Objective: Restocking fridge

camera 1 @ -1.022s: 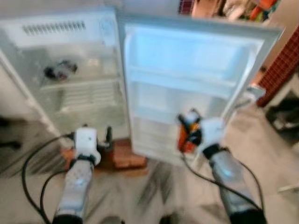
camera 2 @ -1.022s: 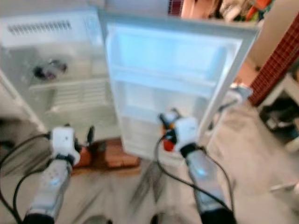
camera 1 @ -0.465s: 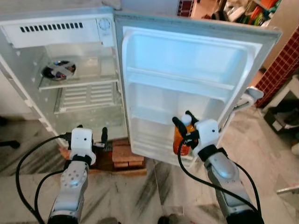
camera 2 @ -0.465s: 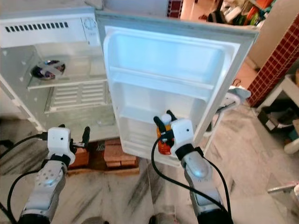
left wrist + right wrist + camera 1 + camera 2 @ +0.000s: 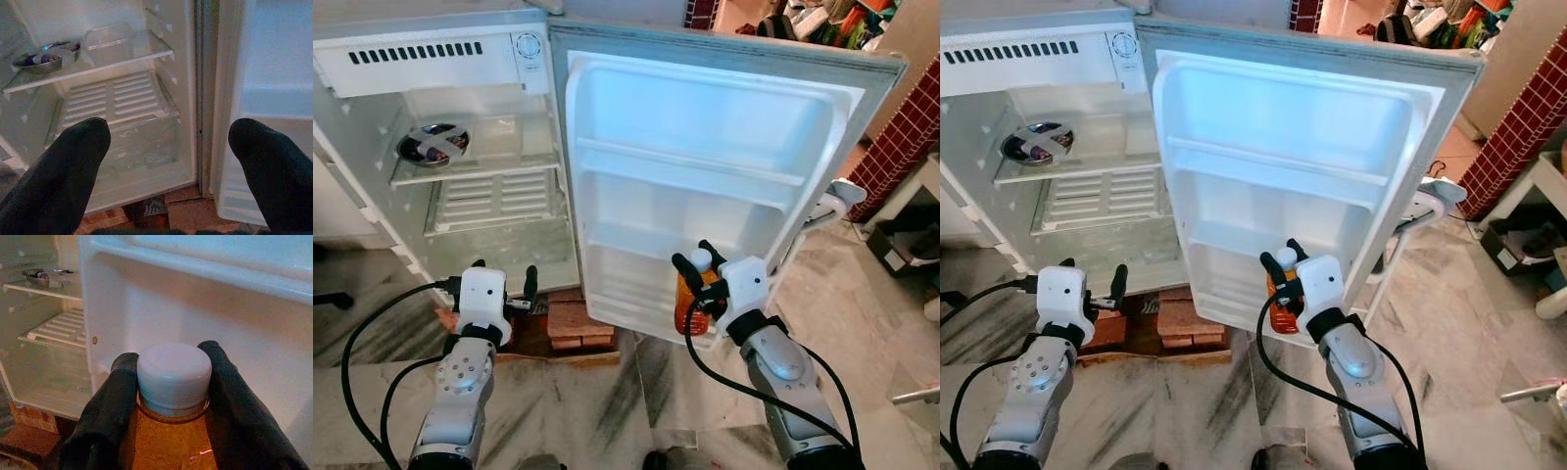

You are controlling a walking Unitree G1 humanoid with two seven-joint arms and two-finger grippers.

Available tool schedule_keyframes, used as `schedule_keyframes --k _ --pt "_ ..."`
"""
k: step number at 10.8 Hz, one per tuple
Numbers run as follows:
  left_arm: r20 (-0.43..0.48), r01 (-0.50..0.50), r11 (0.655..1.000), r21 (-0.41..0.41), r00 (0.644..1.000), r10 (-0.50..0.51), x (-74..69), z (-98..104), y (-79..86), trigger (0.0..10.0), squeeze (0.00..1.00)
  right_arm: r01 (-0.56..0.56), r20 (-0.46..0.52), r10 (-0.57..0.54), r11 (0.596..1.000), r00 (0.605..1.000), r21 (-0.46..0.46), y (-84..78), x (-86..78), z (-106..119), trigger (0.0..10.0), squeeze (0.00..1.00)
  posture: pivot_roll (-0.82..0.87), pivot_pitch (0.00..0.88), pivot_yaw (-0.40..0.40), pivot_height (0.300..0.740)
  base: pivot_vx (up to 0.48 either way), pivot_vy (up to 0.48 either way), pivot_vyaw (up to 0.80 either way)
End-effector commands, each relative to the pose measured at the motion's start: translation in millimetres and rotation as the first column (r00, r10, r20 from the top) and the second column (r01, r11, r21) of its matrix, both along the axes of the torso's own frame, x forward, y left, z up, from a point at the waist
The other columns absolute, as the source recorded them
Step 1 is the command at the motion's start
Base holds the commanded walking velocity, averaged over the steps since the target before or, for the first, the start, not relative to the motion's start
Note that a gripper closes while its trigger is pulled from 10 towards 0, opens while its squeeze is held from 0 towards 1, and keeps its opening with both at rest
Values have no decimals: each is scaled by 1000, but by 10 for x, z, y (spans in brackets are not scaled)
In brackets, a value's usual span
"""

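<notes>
restocking looks just begun. right gripper (image 5: pixel 1283 266) is clamped on the neck of the orange bottle (image 5: pixel 168 443), held in front of the low door shelf (image 5: pixel 617 299), not set down yet. left gripper (image 5: pixel 504 284) waits with fingers apart. fridge (image 5: pixel 480 147) holds one bowl (image 5: pixel 433 144).

Right claw (image 5: pixel 695 266) is pushed out forward on its silver arm, both black fingers (image 5: pixel 110 396) pinched tight around the neck of an orange bottle (image 5: pixel 168 440), just under the white cap, holding it upright. Left claw (image 5: pixel 501 278) is lower and off to the robot's left, arm bent and reaching forward, fingers (image 5: pixel 73 161) spread wide apart with nothing between them.
</notes>
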State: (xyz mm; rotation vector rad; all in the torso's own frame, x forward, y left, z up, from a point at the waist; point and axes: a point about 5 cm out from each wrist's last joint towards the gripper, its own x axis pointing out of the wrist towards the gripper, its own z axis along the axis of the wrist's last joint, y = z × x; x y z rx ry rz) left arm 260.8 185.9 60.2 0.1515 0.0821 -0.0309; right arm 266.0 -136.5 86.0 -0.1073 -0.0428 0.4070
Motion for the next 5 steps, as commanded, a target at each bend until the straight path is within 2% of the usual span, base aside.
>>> schedule_keyframes --k 1,5 --pt "3 10 1000 2 1000 -10 -6 6 -6 10000 0 -3 28 3 1000 1000 2 -9 11 56 10000 0 81 89 -22 740 304 0 0" --pt "-4 17 1000 -8 1000 -17 -9 -15 -9 10000 0 -8 24 8 1000 1000 -3 0 4 40 10000 0 80 85 -26 740 323 0 0"
